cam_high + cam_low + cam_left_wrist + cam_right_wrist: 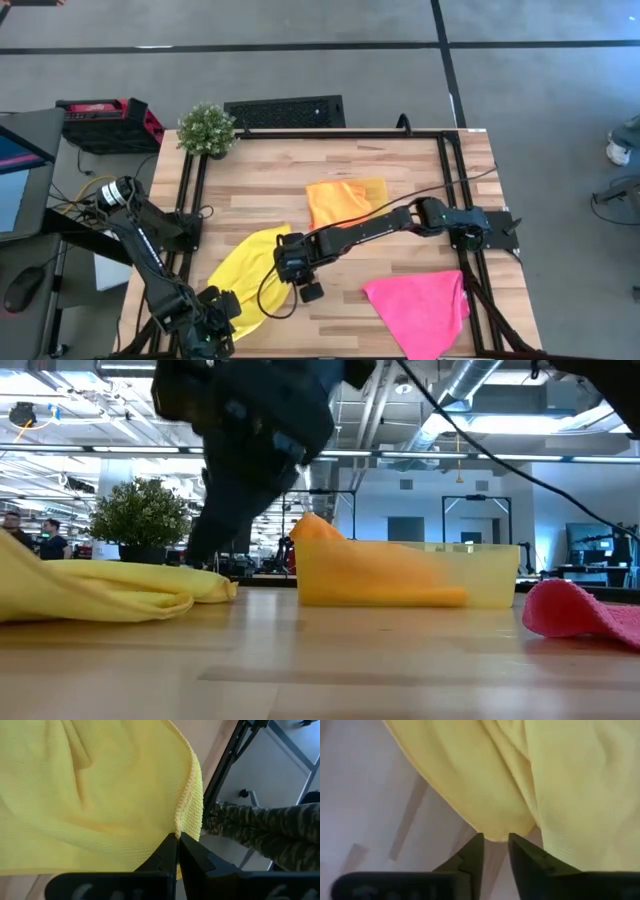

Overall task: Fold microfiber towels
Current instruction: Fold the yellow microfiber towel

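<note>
Your bright yellow microfiber towel (250, 275) lies rumpled and partly folded on the wooden table's front left area, one edge reaching the front rim. Your soft orange microfiber towel (338, 203) sits bunched near the table's middle, draped in a tray. Your hot pink microfiber towel (422, 305) lies spread, slightly creased, at the front right, apart from the others.

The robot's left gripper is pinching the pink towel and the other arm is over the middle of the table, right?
Not quite. The left gripper is shut on the edge of the yellow towel, as the left wrist view shows. The pink towel lies by itself near the table's front right. The right gripper is indeed over the middle of the table.
</note>
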Tool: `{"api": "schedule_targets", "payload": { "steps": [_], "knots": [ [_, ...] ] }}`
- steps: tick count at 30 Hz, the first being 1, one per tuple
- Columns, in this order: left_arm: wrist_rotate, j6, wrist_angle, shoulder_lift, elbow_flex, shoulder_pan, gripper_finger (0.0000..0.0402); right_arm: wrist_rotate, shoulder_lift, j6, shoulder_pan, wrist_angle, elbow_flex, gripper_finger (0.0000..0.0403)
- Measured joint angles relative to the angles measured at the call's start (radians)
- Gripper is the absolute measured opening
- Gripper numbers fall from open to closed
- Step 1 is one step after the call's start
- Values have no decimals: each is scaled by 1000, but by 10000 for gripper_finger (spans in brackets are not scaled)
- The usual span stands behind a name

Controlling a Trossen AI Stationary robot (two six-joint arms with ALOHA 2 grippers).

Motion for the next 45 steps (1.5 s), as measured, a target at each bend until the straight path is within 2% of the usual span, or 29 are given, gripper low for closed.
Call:
{"api": "schedule_targets", "payload": {
  "steps": [7, 14, 22, 28, 38, 42, 45],
  "knots": [
    [0, 8, 0, 0, 0, 0, 0, 3, 2, -82, -6, 57, -42, 172],
    [1, 8, 0, 0, 0, 0, 0, 4, 0, -117, -8, 78, -41, 184],
    [1, 8, -1, 0, 0, 0, 0, -42, 8, -124, -8, 112, -40, 172],
    [2, 8, 0, 0, 0, 0, 0, -42, 60, -123, -8, 136, -36, 167],
    [16, 10, 0, 0, 0, 0, 0, -42, 73, -104, -8, 114, -36, 159],
    [25, 11, 0, 0, 0, 0, 0, -42, 73, -104, -8, 112, -36, 128],
    [25, 10, 0, 0, 0, 0, 0, -42, 74, -84, -8, 111, -36, 80]
  ]
}}
